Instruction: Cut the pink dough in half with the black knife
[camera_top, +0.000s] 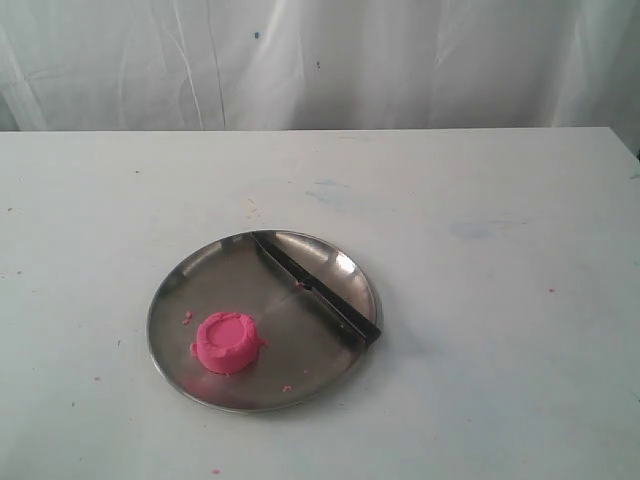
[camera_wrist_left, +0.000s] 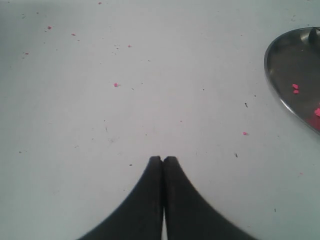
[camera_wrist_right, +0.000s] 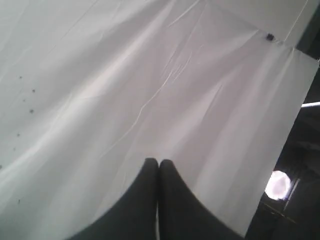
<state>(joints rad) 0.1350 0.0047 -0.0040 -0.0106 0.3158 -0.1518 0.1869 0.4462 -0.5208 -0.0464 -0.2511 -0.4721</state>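
Note:
The pink dough (camera_top: 228, 342) is one round puck on the front left of the steel plate (camera_top: 180, 285). Across the plate's right side lies the black knife (camera_top: 315, 290), its tip at the far rim and its handle over the near right rim. Neither arm shows in the exterior view. My left gripper (camera_wrist_left: 163, 159) is shut and empty above the bare white table, with the plate's rim (camera_wrist_left: 274, 90) off to one side. The right gripper (camera_wrist_right: 159, 162) is shut and empty too, facing a white cloth backdrop; the dough and knife are out of the right wrist view.
Tiny pink crumbs (camera_wrist_left: 116, 85) dot the white table (camera_top: 480, 330) and the plate. A white curtain (camera_top: 320, 60) hangs behind the table's far edge. In the right wrist view a dark gap with a bright lamp (camera_wrist_right: 277, 184) shows past the cloth.

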